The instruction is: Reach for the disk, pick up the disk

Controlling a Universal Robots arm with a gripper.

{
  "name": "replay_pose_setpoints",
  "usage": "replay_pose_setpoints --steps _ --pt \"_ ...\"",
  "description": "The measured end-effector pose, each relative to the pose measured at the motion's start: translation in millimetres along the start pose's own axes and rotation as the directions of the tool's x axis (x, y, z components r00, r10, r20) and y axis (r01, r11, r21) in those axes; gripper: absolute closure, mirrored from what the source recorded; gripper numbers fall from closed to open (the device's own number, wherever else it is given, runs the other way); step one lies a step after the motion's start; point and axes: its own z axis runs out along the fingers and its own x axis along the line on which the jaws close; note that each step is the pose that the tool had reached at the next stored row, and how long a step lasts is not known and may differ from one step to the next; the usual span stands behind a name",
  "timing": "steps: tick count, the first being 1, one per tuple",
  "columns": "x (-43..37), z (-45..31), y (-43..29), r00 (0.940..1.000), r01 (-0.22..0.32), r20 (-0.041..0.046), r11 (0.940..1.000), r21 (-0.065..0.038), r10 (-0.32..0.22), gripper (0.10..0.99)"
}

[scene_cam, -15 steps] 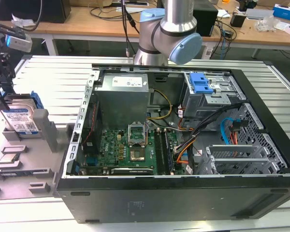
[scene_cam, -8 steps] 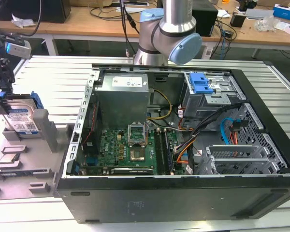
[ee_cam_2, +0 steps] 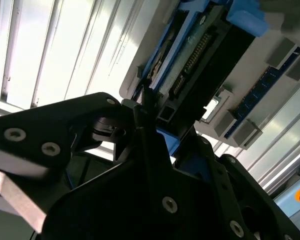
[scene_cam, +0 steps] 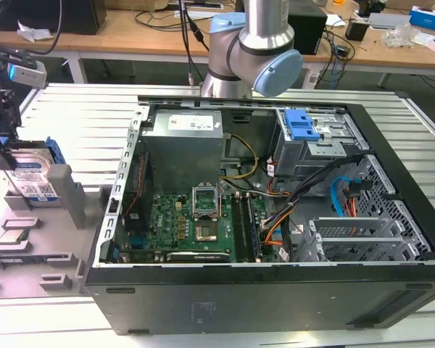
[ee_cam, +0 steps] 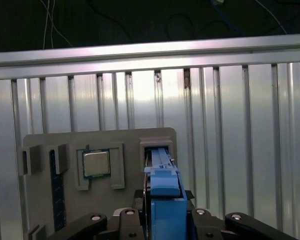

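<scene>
The disk (scene_cam: 30, 177), silver with a white-and-blue label and a blue frame, stands on edge and leans in a slot at the back of the grey tray (scene_cam: 54, 254) at the exterior view's left. My gripper (scene_cam: 6, 152) sits over its upper end. In the first wrist view the disk's blue edge (ee_cam: 165, 190) runs from the tray slot up between the two black fingers (ee_cam: 197, 217), which press against its sides, so the gripper (ee_cam: 166, 217) is shut on it. The second wrist view shows the disk's connector end (ee_cam_2: 195, 55).
A square silver CPU chip (ee_cam: 96, 163) lies in a tray pocket beside the disk's slot. An open computer case (scene_cam: 275, 290) takes up the middle and the exterior view's right. The arm's base (scene_cam: 254, 51) stands behind it. Ribbed metal tabletop (ee_cam: 250, 150) surrounds the tray.
</scene>
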Motion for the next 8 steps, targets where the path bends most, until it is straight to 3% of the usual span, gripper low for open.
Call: replay_pose_setpoints --steps 8 --pt "0.0 0.6 0.2 1.0 0.0 0.0 1.0 0.0 0.0 0.718"
